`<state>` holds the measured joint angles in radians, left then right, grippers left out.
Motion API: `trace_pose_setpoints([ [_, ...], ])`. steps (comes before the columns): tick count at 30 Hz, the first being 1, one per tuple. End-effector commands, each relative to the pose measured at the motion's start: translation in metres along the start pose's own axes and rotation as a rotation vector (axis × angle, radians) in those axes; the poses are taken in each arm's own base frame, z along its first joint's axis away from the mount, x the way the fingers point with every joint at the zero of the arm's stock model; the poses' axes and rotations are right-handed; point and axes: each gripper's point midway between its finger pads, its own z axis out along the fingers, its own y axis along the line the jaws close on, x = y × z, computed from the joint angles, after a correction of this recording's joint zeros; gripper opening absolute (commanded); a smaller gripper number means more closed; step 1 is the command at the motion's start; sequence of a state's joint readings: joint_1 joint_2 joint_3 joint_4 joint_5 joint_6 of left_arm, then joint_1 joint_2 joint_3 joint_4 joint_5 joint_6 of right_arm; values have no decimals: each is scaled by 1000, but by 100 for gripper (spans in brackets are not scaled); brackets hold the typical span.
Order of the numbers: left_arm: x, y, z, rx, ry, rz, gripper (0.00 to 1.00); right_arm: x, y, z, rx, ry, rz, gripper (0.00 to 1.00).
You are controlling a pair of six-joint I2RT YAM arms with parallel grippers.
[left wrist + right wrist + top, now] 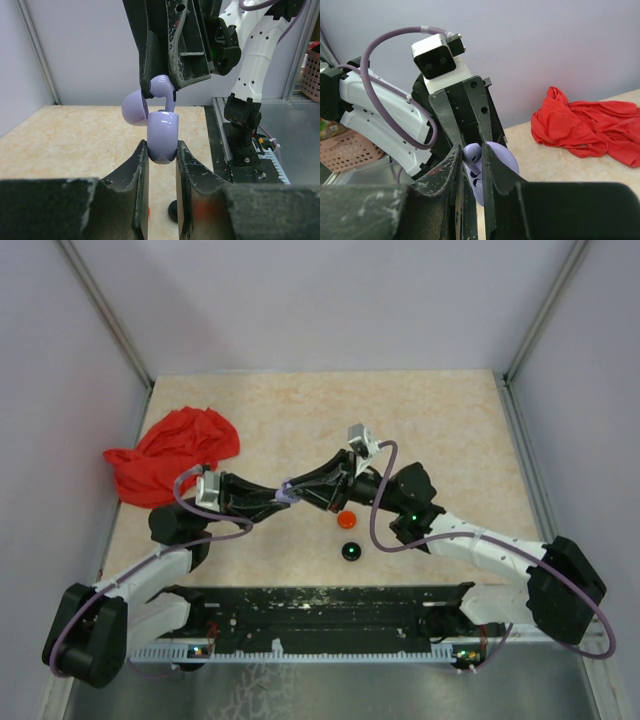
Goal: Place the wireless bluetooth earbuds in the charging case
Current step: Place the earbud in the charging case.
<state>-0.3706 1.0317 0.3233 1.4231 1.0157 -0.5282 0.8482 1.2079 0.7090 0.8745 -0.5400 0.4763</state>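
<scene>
A crumpled red cloth (170,455) lies at 10 o'clock on the beige table (440,430). The left gripper (161,146) clamps the open lavender plastic charging case (162,132). At its 12 o'clock, the right gripper (471,151) pinches 1 lavender plastic earbud (161,86), stem at the case's opening.

Lavender charging case (162,142) between the left fingers (136,172), lavender earbud (162,87) in the right fingers (175,40) just above.

charging case (162,142): lavender, rounded, upright, lid (134,109) hinged open to one side, clamped above the table in the left gripper (161,150) | earbud (161,85): lavender, stem pointing down, tip just over the case's open mouth, pinched in the right gripper (162,89)
</scene>
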Motion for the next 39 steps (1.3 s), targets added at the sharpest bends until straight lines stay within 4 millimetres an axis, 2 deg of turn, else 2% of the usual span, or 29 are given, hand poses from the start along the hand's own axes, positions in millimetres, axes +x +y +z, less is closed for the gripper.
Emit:
trace_pose_setpoints([
  [1, -21, -13, 2, 49, -61, 104, 0, 15, -12, -7, 59, 25, 12, 9],
  [14, -25, -16, 0, 60, -76, 109, 0, 27, -10, -13, 42, 51, 7, 5],
  [24, -19, -20, 2, 115, -35, 68, 0, 45, -11, -8, -38, 187, -51, 13],
  [28, -19, -26, 2, 147, -33, 66, 0, 50, -11, -14, -88, 221, -54, 14],
  [39, -24, -32, 1, 166, -54, 79, 0, 68, -19, -33, -66, 270, -76, 15],
])
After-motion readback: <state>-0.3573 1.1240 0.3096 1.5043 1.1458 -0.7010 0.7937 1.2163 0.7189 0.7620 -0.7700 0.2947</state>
